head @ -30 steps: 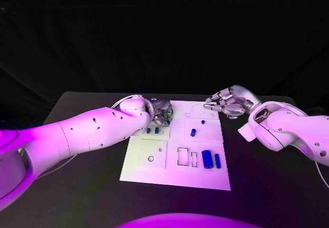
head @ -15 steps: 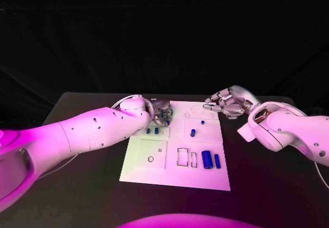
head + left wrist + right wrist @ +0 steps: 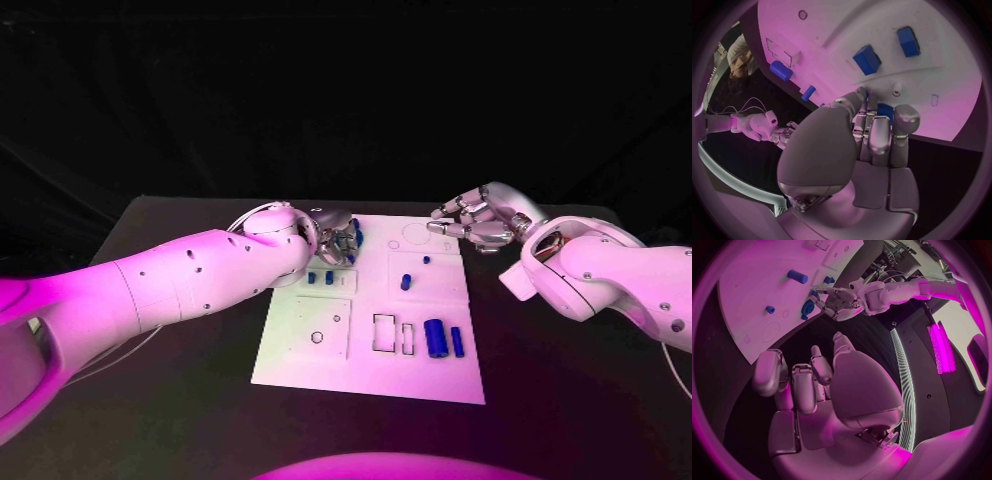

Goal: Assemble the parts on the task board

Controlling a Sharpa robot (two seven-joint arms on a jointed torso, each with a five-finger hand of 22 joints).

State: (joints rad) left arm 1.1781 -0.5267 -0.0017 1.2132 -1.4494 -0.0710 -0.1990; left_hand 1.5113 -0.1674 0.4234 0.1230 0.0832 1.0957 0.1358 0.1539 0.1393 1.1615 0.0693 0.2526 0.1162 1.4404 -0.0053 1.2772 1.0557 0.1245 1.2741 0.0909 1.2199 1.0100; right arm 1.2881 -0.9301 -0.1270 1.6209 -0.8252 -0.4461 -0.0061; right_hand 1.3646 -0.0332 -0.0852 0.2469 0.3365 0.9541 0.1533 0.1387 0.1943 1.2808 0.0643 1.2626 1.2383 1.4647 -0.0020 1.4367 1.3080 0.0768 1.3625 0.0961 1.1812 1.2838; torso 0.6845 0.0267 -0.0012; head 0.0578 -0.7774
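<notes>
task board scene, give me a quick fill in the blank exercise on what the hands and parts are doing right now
1. The left hand works at the task board's ____ left corner.
2. The right hand hovers over the ____ table just off the board, holding nothing.
3. The two long parts by the board's near right lie ____ each other.
4. The parts on the board are ____ in colour.

Missing words: far; black; beside; blue

White rounded arms, small dark screw holes; silver segmented left hand (image 3: 338,236), right hand (image 3: 480,218).
</notes>
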